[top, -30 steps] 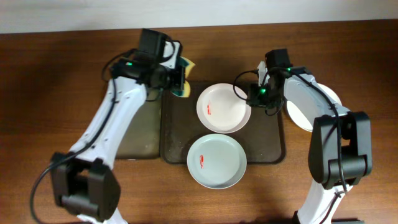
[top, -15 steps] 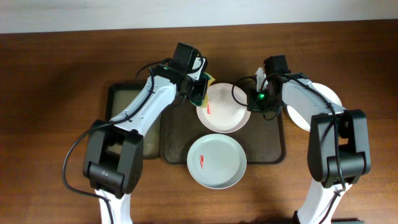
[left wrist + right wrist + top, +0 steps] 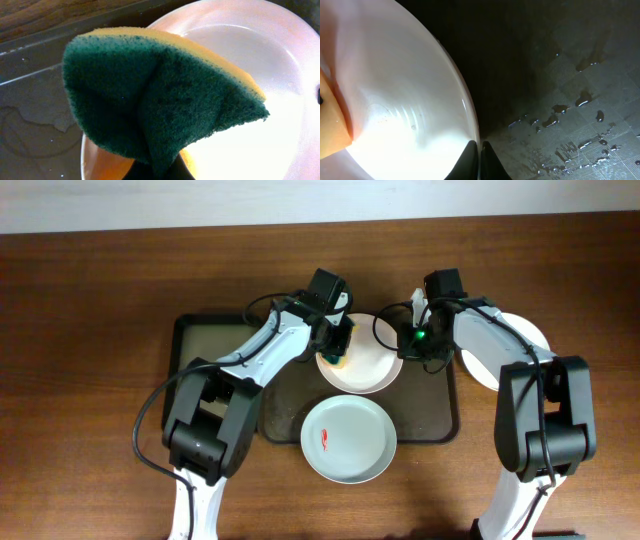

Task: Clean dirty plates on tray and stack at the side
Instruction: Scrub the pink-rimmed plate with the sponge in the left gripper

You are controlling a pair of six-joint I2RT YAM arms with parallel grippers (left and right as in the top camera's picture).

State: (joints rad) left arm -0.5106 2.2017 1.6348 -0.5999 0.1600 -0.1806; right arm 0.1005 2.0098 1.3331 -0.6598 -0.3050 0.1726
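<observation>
The left gripper [image 3: 340, 348] pinches a green-and-yellow sponge [image 3: 160, 95], folded between its fingers, and presses it onto the left part of the upper plate [image 3: 372, 365], which sits in the upper half of the tray [image 3: 285, 405]. At that plate's right edge, the right gripper [image 3: 408, 340] has its fingers closed on the rim, a narrow slit between them in the right wrist view, apparently steadying the plate for the wipe. The sponge covers the spot it works on, so whether any red mark remains there cannot be told; the rest of the plate looks bright and bare. The lower plate [image 3: 355, 442], pale mint, lies at the tray's bottom edge, overhanging it toward the bottom of the frame, and carries a small red smear [image 3: 324, 439] left of its centre, so it reads as untouched. A third plate [image 3: 480, 373] rests on the table [image 3: 100, 300] to the right of the tray, mostly under the right arm, with no smear on the part that shows; it looks like the start of the stack. By that reckoning, one plate is done, one is mid-wipe and not yet moved across, and one awaits both cleaning and stacking. The smaller tray [image 3: 200, 345] lies at the left
</observation>
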